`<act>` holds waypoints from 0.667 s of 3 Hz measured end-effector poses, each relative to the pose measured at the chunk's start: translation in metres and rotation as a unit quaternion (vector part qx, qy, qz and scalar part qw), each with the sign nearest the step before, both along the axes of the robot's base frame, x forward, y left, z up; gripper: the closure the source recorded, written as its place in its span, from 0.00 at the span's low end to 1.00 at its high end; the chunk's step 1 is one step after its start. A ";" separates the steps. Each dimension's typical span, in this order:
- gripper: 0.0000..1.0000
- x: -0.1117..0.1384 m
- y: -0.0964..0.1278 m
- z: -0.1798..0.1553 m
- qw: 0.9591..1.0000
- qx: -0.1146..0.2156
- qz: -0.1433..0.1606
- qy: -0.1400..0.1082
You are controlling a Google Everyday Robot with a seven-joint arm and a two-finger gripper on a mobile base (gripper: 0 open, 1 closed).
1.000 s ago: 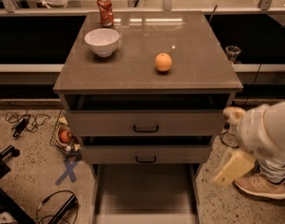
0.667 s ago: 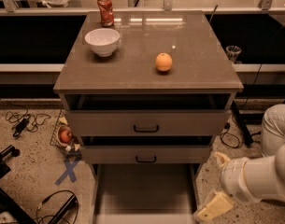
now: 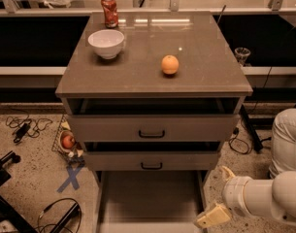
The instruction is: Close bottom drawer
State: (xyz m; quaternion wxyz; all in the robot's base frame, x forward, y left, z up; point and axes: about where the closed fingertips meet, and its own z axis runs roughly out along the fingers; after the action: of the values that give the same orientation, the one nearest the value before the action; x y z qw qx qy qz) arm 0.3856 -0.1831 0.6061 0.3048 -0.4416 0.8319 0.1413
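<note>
- Below the two upper drawers, at the cabinet's 6 o'clock, we see the bottom drawer (image 3: 150,198) drawn far out toward us. Its long box is bare, and its front lies at or past the lower edge of view.
- Our gripper (image 3: 213,195) hangs low just beside the drawer's right wall, at about 4 o'clock from the box. Its two tan fingers are spread apart and hold nothing.
- We judge the push not yet begun, because the gripper is off to the side rather than on the front.
- To do it well, we should bring the gripper round to the middle of the front's outer face and push straight toward 12 o'clock along the rails. An off-centre shove could rack the box.
- We should stay out of the gap under the middle drawer (image 3: 152,160) and press gently. A bowl (image 3: 106,42) and an orange (image 3: 170,64) sit on the surface (image 3: 210,67), and the orange could roll.
</note>
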 end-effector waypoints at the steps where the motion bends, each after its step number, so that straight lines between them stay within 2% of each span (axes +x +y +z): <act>1: 0.00 0.000 0.000 0.000 1.000 0.000 0.000 0.000; 2: 0.00 0.005 0.002 -0.045 0.999 0.025 0.008 -0.020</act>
State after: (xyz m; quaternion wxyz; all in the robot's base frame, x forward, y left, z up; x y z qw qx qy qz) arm 0.3908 -0.1807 0.5609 0.3308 -0.4435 0.8183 0.1559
